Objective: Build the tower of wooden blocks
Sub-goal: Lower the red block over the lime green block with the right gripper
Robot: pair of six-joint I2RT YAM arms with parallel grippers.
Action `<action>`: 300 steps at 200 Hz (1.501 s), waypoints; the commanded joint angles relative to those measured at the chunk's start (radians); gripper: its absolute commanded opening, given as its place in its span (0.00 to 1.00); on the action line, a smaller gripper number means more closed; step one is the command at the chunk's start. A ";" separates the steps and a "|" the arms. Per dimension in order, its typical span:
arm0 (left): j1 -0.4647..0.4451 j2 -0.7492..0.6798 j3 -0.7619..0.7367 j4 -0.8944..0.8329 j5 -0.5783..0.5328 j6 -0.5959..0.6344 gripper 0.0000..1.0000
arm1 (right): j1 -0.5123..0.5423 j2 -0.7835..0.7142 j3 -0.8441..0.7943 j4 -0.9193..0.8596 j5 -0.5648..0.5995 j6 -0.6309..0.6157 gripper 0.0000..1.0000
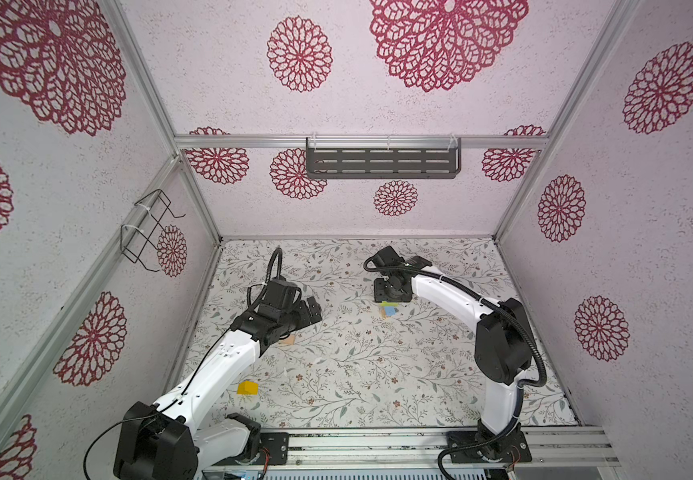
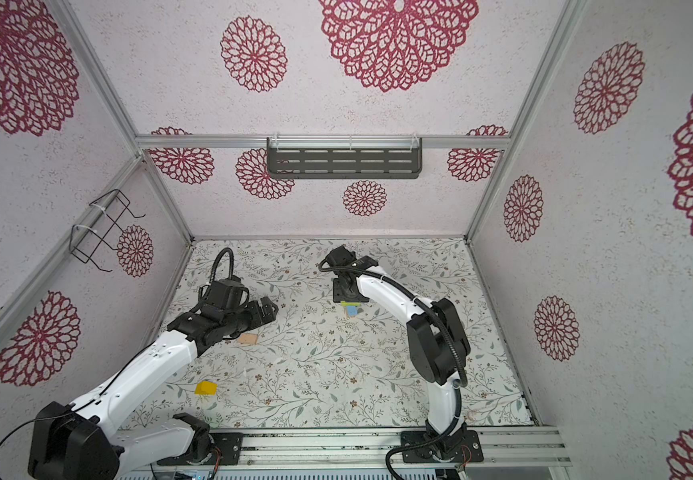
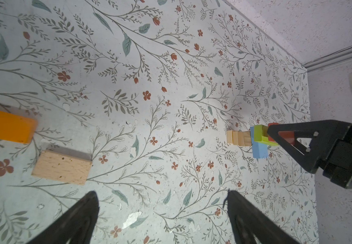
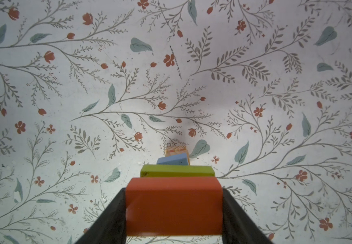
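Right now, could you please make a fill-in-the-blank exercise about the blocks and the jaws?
1. The right jaws grip a held block coloured ____.
2. In the tower, the green block lies directly on the ____ one.
3. The left jaws stand ____ and hold nothing.
4. The loose block farthest from the tower is ____.
Missing words: red; blue; open; yellow.

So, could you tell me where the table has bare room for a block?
Widest bare patch: the front middle of the table, between the yellow block and the right arm. The strip between the left gripper and the tower is free. Crowded: the tower, where the right gripper holds the red-orange block, and the plain block near the left gripper.
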 commanded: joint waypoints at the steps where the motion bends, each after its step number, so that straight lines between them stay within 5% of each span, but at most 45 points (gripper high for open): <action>1: -0.008 0.006 -0.003 0.029 0.002 0.004 0.97 | -0.008 -0.005 0.034 -0.011 0.028 0.021 0.59; 300: -0.008 -0.014 -0.013 0.015 -0.014 0.019 0.97 | -0.001 0.017 0.044 -0.025 0.016 -0.005 0.69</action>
